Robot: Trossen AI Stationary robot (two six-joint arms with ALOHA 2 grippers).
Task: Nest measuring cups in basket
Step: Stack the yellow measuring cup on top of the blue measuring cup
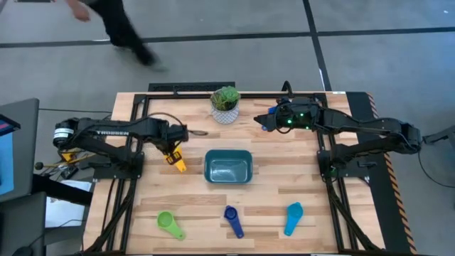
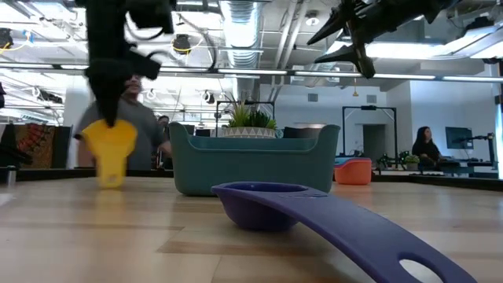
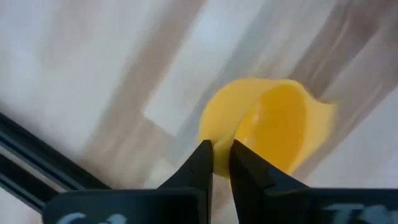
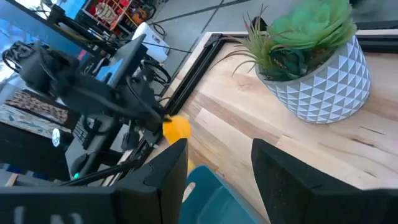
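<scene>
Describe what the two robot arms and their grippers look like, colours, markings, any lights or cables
Both arms are dark, nearly black, jointed links. The left arm carries pale lettering along its link and a round silver-and-orange part at its base end. The right arm shows green lights on its wrist, with a thin cable trailing off its far end. The left gripper and right gripper each have two flat black fingers.
</scene>
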